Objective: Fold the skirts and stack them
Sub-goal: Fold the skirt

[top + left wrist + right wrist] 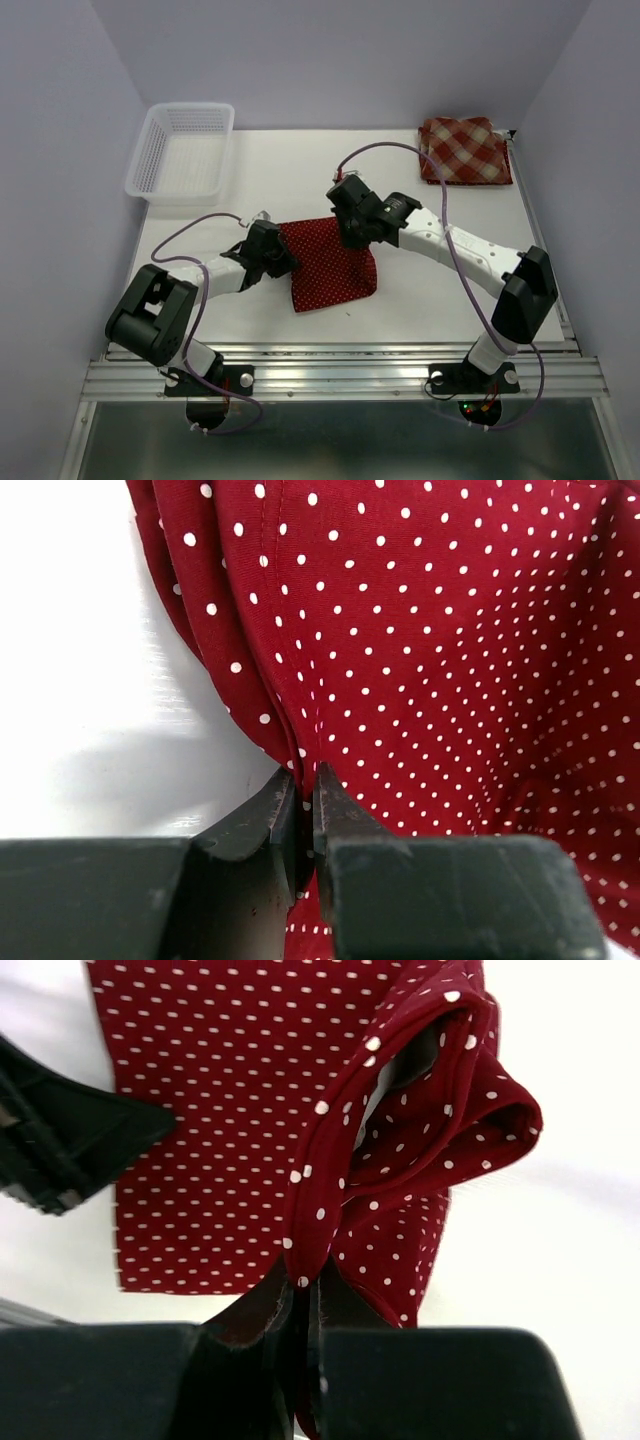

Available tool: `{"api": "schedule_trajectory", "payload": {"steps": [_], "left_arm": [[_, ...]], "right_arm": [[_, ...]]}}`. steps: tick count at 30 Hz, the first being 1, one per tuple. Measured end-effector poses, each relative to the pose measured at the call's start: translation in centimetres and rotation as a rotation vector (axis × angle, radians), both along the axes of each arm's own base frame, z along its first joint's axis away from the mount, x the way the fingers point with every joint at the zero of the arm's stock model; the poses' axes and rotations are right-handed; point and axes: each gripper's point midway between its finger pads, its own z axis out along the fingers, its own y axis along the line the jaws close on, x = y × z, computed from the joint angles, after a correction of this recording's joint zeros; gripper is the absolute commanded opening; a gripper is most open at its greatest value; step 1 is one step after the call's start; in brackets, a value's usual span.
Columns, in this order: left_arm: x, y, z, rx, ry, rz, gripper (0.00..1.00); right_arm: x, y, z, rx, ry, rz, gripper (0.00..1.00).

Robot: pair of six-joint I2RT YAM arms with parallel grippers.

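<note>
A dark red polka-dot skirt (330,268) lies mid-table, partly folded. My left gripper (283,252) is shut on its left edge; in the left wrist view the cloth (430,660) is pinched between the fingers and my left gripper (307,785) shows a thin fold in the jaws. My right gripper (349,240) is shut on the skirt's upper right corner; the right wrist view has a bunched fold (420,1150) rising from my right gripper (310,1285). A folded red-and-tan plaid skirt (464,150) rests at the back right.
A white mesh basket (183,152) stands at the back left of the white table (430,300). The left arm's finger (60,1140) shows dark at the left of the right wrist view. Cables loop above both arms.
</note>
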Motion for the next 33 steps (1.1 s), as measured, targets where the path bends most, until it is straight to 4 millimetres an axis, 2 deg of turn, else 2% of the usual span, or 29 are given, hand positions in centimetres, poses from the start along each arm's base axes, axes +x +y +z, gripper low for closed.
{"api": "schedule_trajectory", "payload": {"steps": [5, 8, 13, 21, 27, 29, 30, 33], "left_arm": [[-0.1, 0.0, 0.2, -0.01, -0.007, 0.005, 0.17], [-0.1, -0.1, 0.2, -0.014, -0.009, 0.007, 0.17], [-0.3, 0.0, -0.1, -0.013, -0.003, 0.009, 0.17], [-0.4, 0.1, -0.2, -0.014, 0.0, 0.01, 0.18], [-0.4, -0.2, 0.0, -0.019, -0.004, 0.008, 0.18], [-0.4, -0.2, 0.0, -0.019, -0.004, 0.008, 0.18], [-0.4, -0.2, 0.0, -0.02, -0.004, 0.008, 0.18], [-0.4, -0.2, 0.0, -0.022, -0.003, 0.009, 0.17]], "right_arm": [[-0.4, 2.3, 0.1, 0.086, 0.011, 0.014, 0.01], [-0.4, 3.3, -1.1, 0.084, 0.032, 0.016, 0.01], [-1.0, 5.0, -4.4, 0.054, 0.096, 0.036, 0.01], [-1.6, 7.5, -6.4, 0.104, 0.152, 0.069, 0.02], [-1.7, 8.7, -8.3, 0.114, 0.188, 0.071, 0.02], [-1.9, 9.3, -8.7, 0.128, 0.201, 0.083, 0.05], [-1.9, 9.4, -8.7, 0.133, 0.205, 0.087, 0.09], [-2.1, 10.1, -8.9, 0.151, 0.212, 0.095, 0.12]]}}
